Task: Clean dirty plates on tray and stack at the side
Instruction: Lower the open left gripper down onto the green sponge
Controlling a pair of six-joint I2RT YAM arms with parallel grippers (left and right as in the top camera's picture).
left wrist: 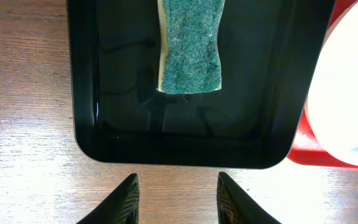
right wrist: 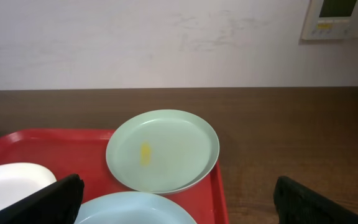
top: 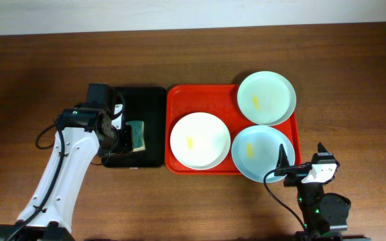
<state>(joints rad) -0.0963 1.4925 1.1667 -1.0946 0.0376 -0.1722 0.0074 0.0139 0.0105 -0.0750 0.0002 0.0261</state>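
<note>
Wooden counter (top: pixel 32 67): red tray (top: pixel 179 100), three smeared plates (top: pixel 200 140). Spread: left jaws, right jaws. Sponge (left wrist: pixel 189 46) at twelve o'clock of left jaws; black tray (left wrist: pixel 104 93) rim may be struck if approached low.

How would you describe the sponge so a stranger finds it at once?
Left of the red tray sits a smaller black tray. The sponge lies inside it. It alone is green and rectangular; the red tray holds only round plates.

Red tray (top: pixel 179 100) holds a white plate (top: pixel 200 140) and two blue-green plates (top: pixel 267 98), yellow-smeared.
</note>
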